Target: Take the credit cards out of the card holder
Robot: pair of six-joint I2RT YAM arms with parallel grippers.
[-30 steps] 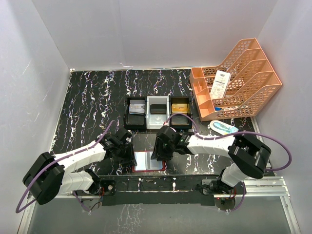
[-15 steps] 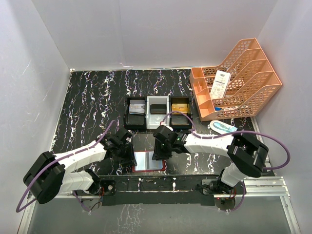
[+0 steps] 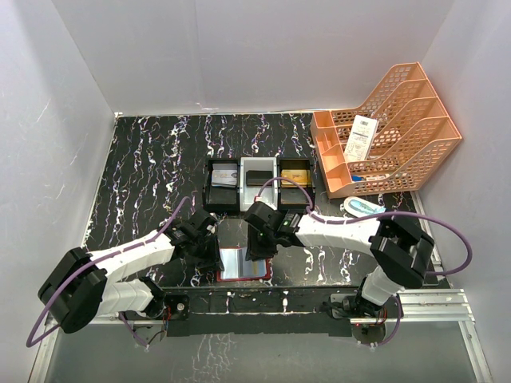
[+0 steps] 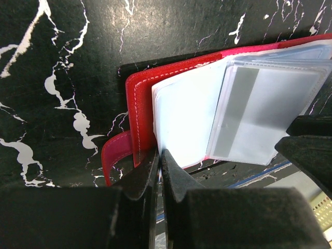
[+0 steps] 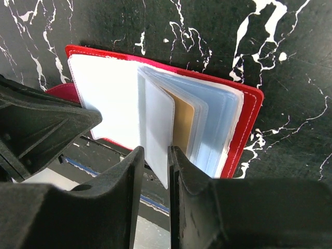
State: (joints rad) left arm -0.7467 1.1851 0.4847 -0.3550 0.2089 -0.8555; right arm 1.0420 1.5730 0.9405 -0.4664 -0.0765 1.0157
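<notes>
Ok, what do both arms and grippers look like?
The left arm and right arm have white link covers and bulky black joints; a purple cable loops along each. The left gripper and right gripper are matte black, each with two flat tapering fingers.

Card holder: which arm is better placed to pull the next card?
Right, probably. The right end effector straddles a clear sleeve beside the orange-gold card; the left end effector pins the card holder's edge.

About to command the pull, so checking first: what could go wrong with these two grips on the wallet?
The right gripper is still closing on a whole clear sleeve, so pulling may drag the card holder along. The left gripper clamps only its edge, at the front of the table; it could slip.
</notes>
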